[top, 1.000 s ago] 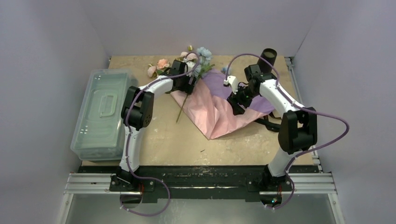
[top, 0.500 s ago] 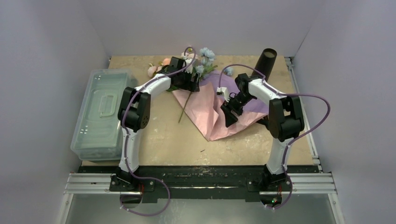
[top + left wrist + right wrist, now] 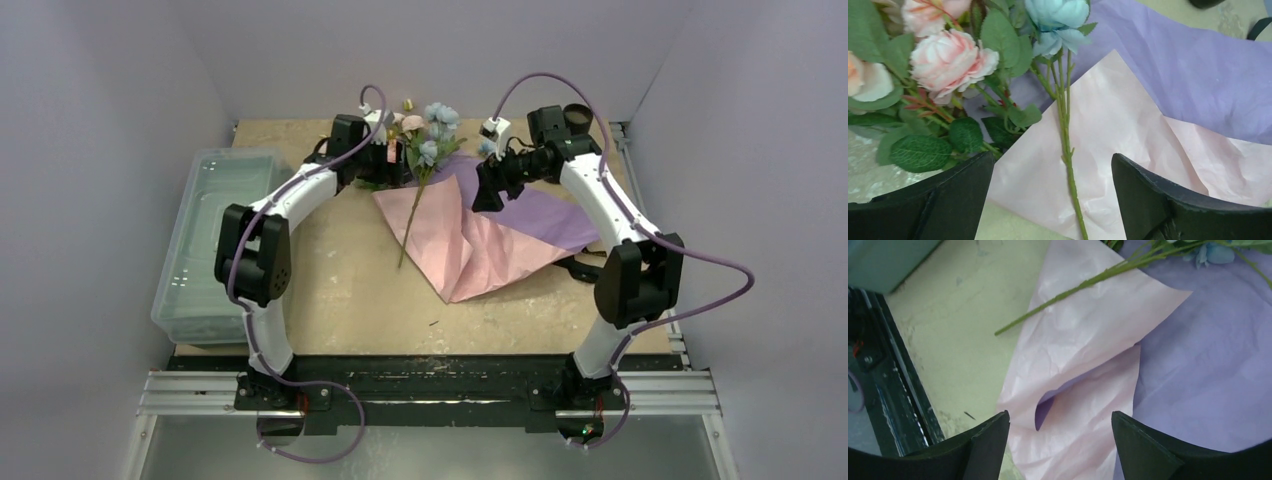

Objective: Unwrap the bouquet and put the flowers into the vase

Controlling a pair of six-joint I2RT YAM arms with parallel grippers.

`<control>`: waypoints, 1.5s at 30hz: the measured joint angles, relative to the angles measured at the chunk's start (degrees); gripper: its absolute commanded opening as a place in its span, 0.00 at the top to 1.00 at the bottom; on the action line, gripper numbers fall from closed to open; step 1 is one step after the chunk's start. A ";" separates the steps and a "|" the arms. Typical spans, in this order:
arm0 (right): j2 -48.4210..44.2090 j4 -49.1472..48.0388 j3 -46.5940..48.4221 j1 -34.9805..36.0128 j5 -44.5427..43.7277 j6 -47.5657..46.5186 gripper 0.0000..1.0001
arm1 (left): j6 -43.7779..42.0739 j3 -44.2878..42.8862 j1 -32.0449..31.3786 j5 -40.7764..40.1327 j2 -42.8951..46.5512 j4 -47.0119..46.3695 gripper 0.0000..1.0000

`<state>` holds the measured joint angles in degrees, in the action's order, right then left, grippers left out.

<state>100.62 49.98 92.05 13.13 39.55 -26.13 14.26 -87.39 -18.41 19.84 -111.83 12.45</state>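
The flowers [image 3: 420, 128] lie in a loose bunch at twelve o'clock on the table [image 3: 340, 290], heads toward the back wall. The wrapping is spread open beneath and beside them. One thin green stem [image 3: 1068, 150] trails out of the bunch toward six o'clock, lying across the pink paper [image 3: 455, 245].

We'd judge these light and springy, with soft, bulky heads like the pink rose [image 3: 950, 57] and wiry stalks. The leaves look ready to snag on their neighbours. The place to take hold looks like the bare stretch of stem below the leaves, never the bloom. There is a catch, though: the stem lies flat on thin paper, so a pinch there could gather the sheet too.

The left gripper [image 3: 1052, 165] hangs right over that stem with its jaws spread wide and nothing between them. At about four o'clock from the bunch, the right gripper [image 3: 1060, 420] is spread just as wide and holds nothing. It looks down on the pink fold and the lilac sheet [image 3: 545, 212].

Further out, the vase [image 3: 577, 117] stands at one o'clock, half hidden behind the right arm. It's tall with a wide mouth, so we'd expect it to tip easily. A clear lidded bin [image 3: 205, 240] sits at nine o'clock.
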 measured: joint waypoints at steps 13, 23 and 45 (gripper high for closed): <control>3.82 -21.73 0.74 13.00 -12.50 33.31 0.37 | 7.67 17.49 5.29 10.08 7.52 -7.28 0.27; 21.46 -26.69 10.25 21.46 -36.54 45.83 0.37 | 6.91 21.20 5.99 9.75 14.25 -7.32 0.27; 31.45 -26.75 16.26 21.53 -44.81 44.92 0.57 | 4.33 17.73 2.75 11.02 2.58 -14.84 0.63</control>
<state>132.07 23.22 108.31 34.65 -5.26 18.79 18.59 -69.67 -15.66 30.85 -109.25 -2.39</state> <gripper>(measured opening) 0.426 0.446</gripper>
